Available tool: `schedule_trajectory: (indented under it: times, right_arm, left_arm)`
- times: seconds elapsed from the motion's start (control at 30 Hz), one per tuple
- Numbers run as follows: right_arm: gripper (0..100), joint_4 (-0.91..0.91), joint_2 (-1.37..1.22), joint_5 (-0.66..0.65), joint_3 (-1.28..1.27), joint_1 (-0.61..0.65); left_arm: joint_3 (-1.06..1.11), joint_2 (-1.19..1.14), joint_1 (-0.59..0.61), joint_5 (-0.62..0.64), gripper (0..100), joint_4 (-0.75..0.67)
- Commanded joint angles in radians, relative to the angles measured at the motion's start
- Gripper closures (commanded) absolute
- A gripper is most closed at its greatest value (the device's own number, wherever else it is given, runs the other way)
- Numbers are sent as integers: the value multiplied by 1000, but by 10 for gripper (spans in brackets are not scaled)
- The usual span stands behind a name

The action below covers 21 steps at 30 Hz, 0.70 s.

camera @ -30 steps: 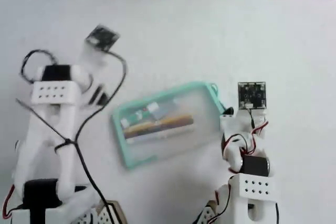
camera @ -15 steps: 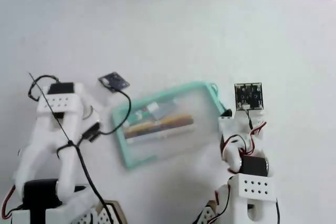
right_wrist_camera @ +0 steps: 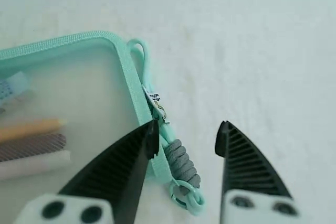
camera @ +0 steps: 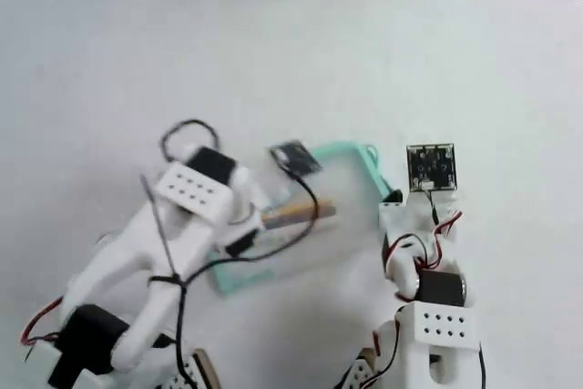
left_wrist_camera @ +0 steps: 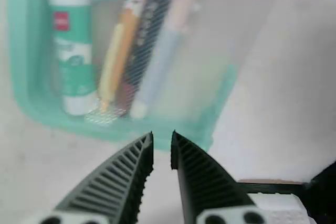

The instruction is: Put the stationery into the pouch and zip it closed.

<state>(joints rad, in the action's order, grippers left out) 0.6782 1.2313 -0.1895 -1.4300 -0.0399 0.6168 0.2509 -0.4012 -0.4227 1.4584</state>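
**Desk:** Pictured flat on the white table (camera: 364, 52), between the two arms: the mint-edged pouch (camera: 351, 148). Glue stick (left_wrist_camera: 73, 61), pencil (left_wrist_camera: 113, 56) and pens (left_wrist_camera: 157, 51) already lodged inside. Checked the grippers?

**Photographer:** Checked. Left gripper (left_wrist_camera: 161, 136) poised just off the pouch's short end, jaws almost together with a slim gap, nothing caught between. Right gripper (right_wrist_camera: 189, 125) parked at the opposite end, jaws spread wide, straddling the zip pull (right_wrist_camera: 181, 163) without clamping it.

**Desk:** Zip shut or not?

**Photographer:** Could not be told from any view. Judged the step in hand to be running the zip closed.

**Desk:** Feared what, then?

**Photographer:** Feared a missed grab first. Looked a small, floppy target there on the cord. Likely to be nudged aside rather than caught, if closed on off-centre. Could equally have pinched the mint binding along with the cord and jammed the slider.

**Desk:** And once gripped?

**Photographer:** Likely to have dragged the whole pouch across the smooth table instead of moving the slider, unless pinned at the other end. Found the left gripper ill placed for that: set beside the rim, not pressing on it. Might also have bunched the soft wall and snagged the teeth, if pulled at an angle.
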Motion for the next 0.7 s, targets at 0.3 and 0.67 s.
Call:
schedule_trajectory:
  times: [0.3, 0.67]
  right_arm:
    - [821, -42, -1, -9, 6, -61]
    - [820, -45, 1, -9, 6, -62]
  left_arm:
    - [-459, -699, -27, 31, 938, -8]
    - [-919, -966, 168, -26, 941, 46]
